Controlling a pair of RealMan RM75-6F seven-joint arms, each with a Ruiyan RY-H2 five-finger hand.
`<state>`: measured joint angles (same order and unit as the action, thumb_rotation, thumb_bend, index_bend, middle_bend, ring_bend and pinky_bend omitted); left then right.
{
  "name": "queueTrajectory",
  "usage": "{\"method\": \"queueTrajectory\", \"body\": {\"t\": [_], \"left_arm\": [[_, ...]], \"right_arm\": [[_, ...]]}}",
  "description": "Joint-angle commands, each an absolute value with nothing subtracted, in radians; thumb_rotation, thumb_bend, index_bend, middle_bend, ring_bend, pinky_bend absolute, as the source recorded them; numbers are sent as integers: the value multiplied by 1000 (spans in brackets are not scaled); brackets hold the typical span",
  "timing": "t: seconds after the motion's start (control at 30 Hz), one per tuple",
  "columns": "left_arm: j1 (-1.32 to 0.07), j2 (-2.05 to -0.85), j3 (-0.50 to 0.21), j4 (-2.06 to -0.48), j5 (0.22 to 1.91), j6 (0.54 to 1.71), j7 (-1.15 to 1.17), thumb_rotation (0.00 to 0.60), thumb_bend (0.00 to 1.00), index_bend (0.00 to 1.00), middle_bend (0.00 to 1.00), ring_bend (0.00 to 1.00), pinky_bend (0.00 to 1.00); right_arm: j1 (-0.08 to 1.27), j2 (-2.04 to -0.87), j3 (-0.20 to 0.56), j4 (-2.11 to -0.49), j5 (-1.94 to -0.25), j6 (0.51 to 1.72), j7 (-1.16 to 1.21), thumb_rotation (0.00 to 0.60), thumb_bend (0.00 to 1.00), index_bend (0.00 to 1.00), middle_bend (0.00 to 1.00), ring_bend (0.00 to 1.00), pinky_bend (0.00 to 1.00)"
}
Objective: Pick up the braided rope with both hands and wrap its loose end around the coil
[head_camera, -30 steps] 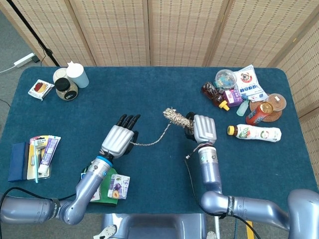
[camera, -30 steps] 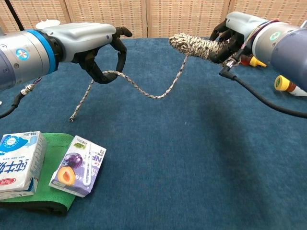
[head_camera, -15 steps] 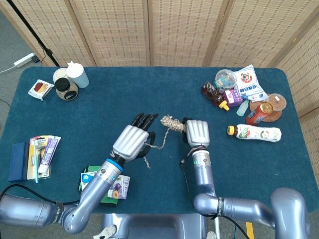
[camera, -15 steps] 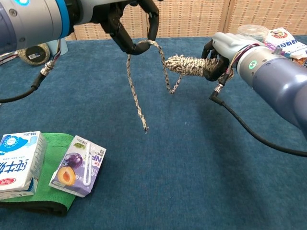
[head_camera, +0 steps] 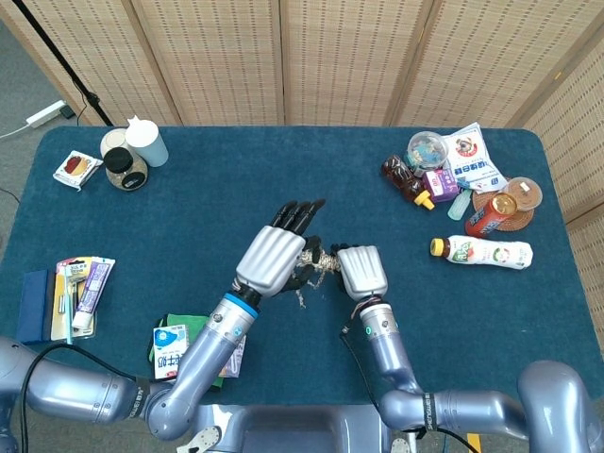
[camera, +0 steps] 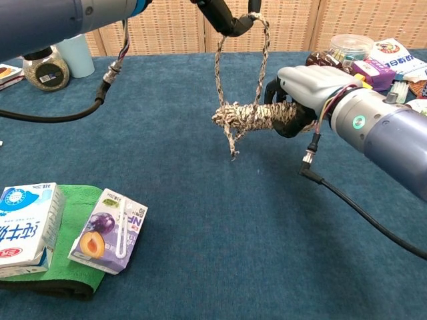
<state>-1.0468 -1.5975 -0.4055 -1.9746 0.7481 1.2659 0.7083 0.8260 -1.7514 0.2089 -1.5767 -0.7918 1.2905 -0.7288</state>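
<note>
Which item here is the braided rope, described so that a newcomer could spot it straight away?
Start at the middle of the blue table, where the two robot hands meet above it. The right robot hand holds a short, thick, speckled tan-and-dark coil, the braided rope, level in the air. Its thin loose end loops up to the left robot hand; nothing else here is cord.

left robot hand (camera: 230,17) cropped above

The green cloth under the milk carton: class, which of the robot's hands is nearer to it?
Left. The left hand is raised just up and right of the green cloth; the right hand lies further right, beyond it.
</note>
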Motion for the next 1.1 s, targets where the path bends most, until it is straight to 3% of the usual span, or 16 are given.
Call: {"method": "queueTrajectory", "body": {"t": [0.03, 0.3, 0.77, 1.1], "left_arm": [[-1062, -1616, -424, -1947, 736, 1279, 702, 600, 404, 593, 0, 0, 0], [-1087, -1645, -453, -1864, 681, 1284, 688, 600, 404, 594, 0, 0, 0], [-1108, -1681, -448, -1723, 652, 1243, 651, 600, 404, 594, 0, 0, 0], [-1120, -1730, -381, -1579, 790, 1246, 643, 600, 404, 594, 0, 0, 0]], "right_arm": [[809, -1738, 183, -1599, -824, 1274, -714, 600, 806, 611, 645, 616, 1000], [761, -1694, 119, -1658, -908, 1238, -655, 600, 806, 614, 650, 618, 1000], [707, -1561, 78, -1861, -1044, 1182, -522, 600, 807, 619, 658, 622, 1000], [691, -1513, 78, -1938, -1102, 1166, -495, 600, 807, 619, 661, 625, 1000]]}}
